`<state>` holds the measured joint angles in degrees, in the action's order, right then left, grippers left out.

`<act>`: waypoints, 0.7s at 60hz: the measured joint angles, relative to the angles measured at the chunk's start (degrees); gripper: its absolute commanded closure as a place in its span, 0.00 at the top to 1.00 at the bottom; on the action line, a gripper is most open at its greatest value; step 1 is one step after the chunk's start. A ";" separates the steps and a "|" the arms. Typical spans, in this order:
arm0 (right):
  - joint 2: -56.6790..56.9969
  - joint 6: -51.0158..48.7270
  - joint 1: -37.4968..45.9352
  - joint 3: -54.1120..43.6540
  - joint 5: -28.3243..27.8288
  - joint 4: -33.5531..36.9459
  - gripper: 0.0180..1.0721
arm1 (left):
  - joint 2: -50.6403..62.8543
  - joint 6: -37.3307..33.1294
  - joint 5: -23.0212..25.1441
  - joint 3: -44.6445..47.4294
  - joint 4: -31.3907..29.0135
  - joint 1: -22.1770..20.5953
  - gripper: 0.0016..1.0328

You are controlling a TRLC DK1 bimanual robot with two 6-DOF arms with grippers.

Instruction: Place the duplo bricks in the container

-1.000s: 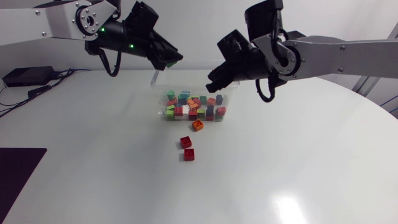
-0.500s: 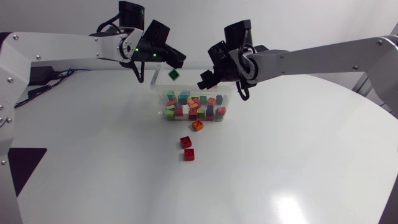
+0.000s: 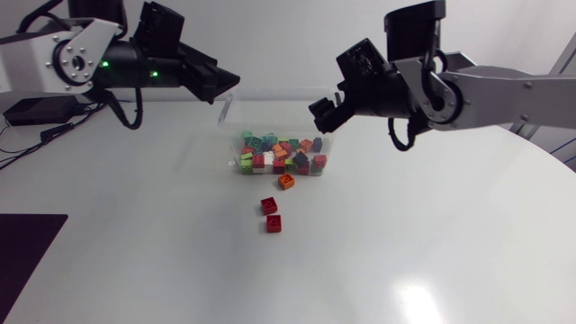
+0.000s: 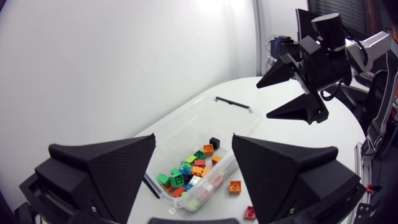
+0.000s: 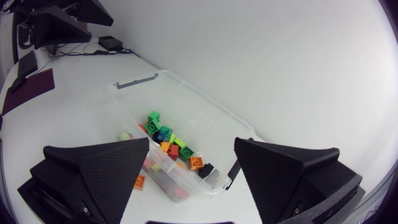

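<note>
The table is white and round, with a plain white wall behind it. The left gripper is spread wide with nothing between its fingers. Ahead of it and lower down lies the container. Across the container hangs the right gripper, likewise spread and empty, its fingers pointing back toward the left one.

The container is clear and oblong, and its long axis runs from left to right. The bricks are spread along its length in green, orange, red, blue and black, and neither end is bare.

Just beside the near wall, outside it, lies an orange brick. Two red bricks sit a little farther out, close together. Well off to the left are a dark mat at the table's edge and a black box with cables.

In the head view the grippers are at the container's left and right, and their spread is hard to judge. The wrist views show most of the rim and both pairs of fingers apart. The right wrist view also shows a black latch on each short end. In that view only the orange brick shows outside the container.
</note>
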<state>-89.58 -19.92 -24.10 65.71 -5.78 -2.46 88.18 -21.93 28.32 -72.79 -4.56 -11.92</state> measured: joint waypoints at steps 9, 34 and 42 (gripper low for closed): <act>6.69 -4.76 -2.23 -8.11 -6.40 1.40 0.95 | -6.34 -6.10 1.95 8.63 -2.51 0.22 0.84; 4.66 -16.61 -8.04 -17.57 -9.68 2.84 0.95 | 1.99 -23.30 5.55 17.05 -9.49 -0.63 0.84; -0.07 -18.08 -9.11 -17.57 -11.80 3.72 0.95 | 8.72 -26.45 5.75 17.05 -9.31 -2.27 0.84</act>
<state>-89.65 -38.00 -33.21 48.14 -17.58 1.26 96.90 -48.38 34.06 -55.75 -13.87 -14.20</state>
